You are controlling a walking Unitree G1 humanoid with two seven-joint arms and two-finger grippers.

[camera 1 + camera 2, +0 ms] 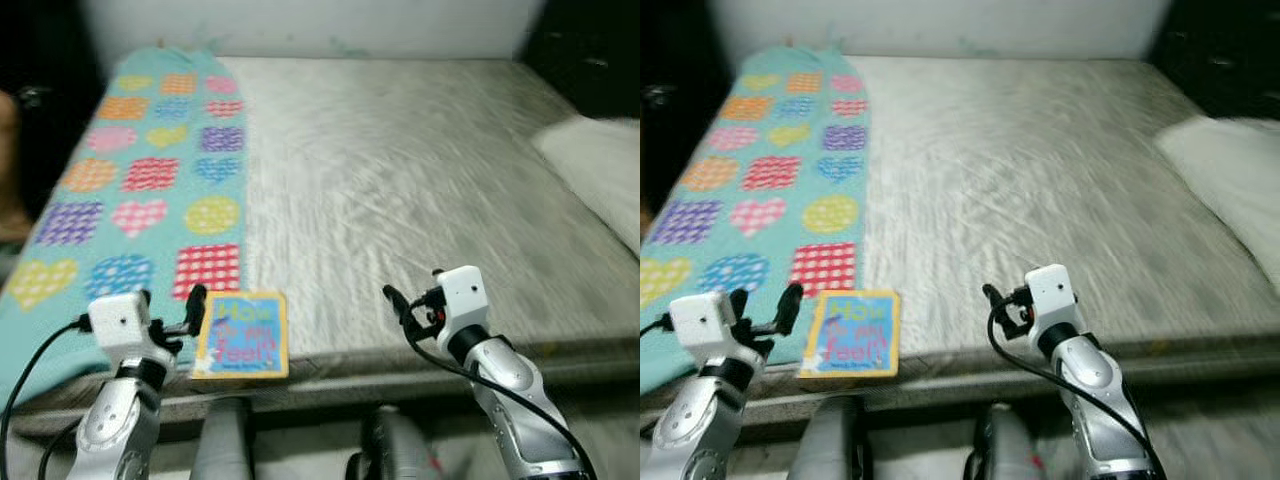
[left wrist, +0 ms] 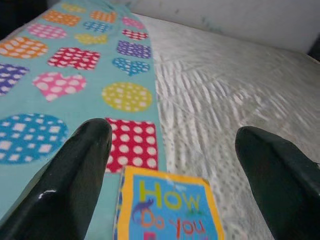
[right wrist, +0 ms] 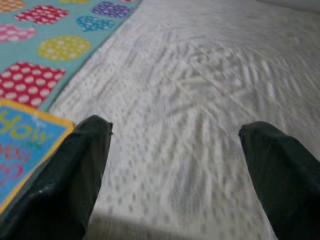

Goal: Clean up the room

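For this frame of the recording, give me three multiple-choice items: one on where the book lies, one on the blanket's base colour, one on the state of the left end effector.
1. Where does the book lie?
A. at the near edge of the bed
B. on the pillow
C. on the floor

2. What is the base colour of the patterned blanket?
A. red
B. turquoise
C. black

3. How is the left end effector?
A. shut on the book
B. shut on the blanket
C. open, holding nothing

Answers:
1 A: the book sits by the bed edge, partly on the blanket.
2 B: turquoise shows between the hearts, circles and squares.
3 C: the left wrist view shows its fingers spread wide, with the book between and beyond them.
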